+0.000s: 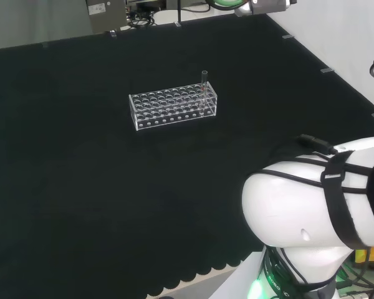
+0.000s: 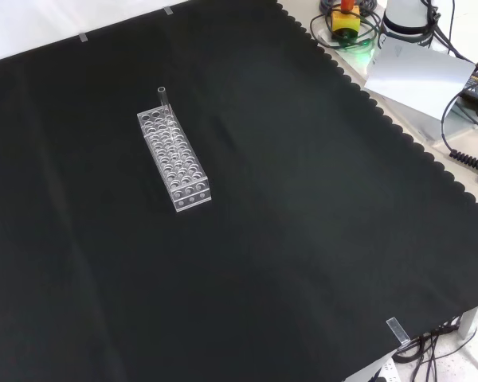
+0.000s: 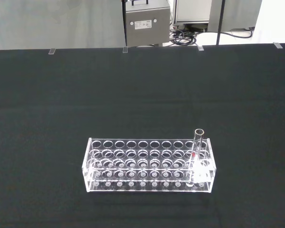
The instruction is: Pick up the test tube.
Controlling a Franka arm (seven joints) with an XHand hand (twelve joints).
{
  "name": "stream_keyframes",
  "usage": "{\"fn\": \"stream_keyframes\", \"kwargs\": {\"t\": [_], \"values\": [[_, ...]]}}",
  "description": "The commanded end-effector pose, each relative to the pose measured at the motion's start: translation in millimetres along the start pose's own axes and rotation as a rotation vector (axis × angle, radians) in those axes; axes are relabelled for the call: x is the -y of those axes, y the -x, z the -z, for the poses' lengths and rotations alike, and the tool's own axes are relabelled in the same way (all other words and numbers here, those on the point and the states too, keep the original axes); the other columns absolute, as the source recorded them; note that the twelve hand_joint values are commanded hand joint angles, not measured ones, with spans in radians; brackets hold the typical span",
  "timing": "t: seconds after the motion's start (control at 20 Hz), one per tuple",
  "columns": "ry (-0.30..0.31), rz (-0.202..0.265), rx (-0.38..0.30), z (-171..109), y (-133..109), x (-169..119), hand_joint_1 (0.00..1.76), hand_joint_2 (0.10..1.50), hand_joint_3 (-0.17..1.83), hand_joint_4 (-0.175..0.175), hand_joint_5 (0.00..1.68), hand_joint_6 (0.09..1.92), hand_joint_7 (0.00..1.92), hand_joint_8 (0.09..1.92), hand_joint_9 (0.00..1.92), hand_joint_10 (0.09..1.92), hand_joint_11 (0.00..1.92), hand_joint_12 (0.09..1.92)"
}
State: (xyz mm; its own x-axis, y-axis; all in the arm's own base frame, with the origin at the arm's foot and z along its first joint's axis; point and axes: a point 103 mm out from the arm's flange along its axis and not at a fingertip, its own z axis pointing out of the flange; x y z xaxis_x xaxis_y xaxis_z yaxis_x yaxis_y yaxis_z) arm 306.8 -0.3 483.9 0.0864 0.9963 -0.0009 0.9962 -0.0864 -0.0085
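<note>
A clear test tube [image 1: 204, 88] stands upright in a clear plastic rack [image 1: 172, 107] with several rows of holes, on the black cloth. In the head view the tube is at the rack's right end, in its near row. The front view has the tube [image 2: 162, 99] at the far end of the rack [image 2: 174, 158]. Seen from the wrist, the tube [image 3: 197, 153] rises from the second hole from the right end of the rack [image 3: 148, 166], with a small red mark on its wall.
The arm's white links [image 1: 318, 205] stand at the lower right of the head view. Cables and a small yellow and red box [image 2: 344, 22] lie off the cloth's far right edge in the front view. Grey equipment [image 3: 145, 22] stands beyond the cloth's far edge.
</note>
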Motion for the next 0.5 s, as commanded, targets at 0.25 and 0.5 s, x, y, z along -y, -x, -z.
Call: {"fn": "stream_keyframes", "kwargs": {"t": [0.25,0.5], "values": [[-0.002,0.001,0.013,0,1,-8,0.55,0.77,0.45,-0.036,0.03,0.09,0.00,0.56,0.00,0.78,0.00,1.49],[0.021,0.004,0.018,-4,5,-34,0.57,0.78,0.41,-0.041,0.08,0.09,0.00,0.64,0.00,0.86,0.00,1.51]]}}
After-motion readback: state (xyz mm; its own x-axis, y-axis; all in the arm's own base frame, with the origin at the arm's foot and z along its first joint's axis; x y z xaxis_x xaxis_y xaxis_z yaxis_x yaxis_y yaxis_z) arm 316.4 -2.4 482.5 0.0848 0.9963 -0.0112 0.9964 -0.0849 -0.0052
